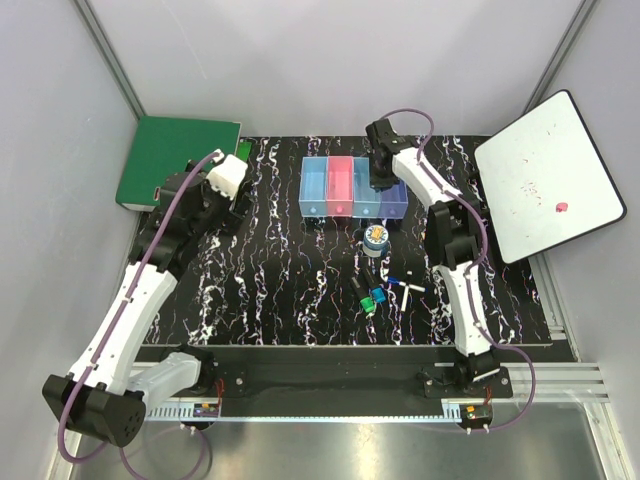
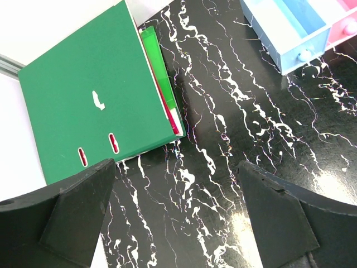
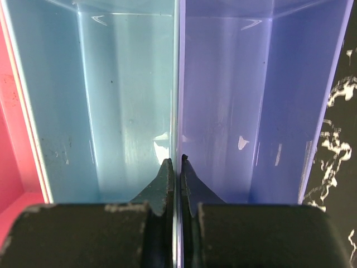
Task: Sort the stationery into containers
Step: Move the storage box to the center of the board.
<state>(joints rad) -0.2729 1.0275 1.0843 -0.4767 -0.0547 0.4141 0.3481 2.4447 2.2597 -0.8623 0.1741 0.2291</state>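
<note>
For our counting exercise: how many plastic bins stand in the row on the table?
4, joined side by side: light blue bin, pink bin, second light blue bin, purple bin. None seems hidden.

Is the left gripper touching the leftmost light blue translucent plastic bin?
Apart. The left wrist view shows the left gripper open over marbled table, the light blue bin well beyond it.

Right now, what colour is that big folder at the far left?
The binder is green; left wrist view shows it best.
</note>
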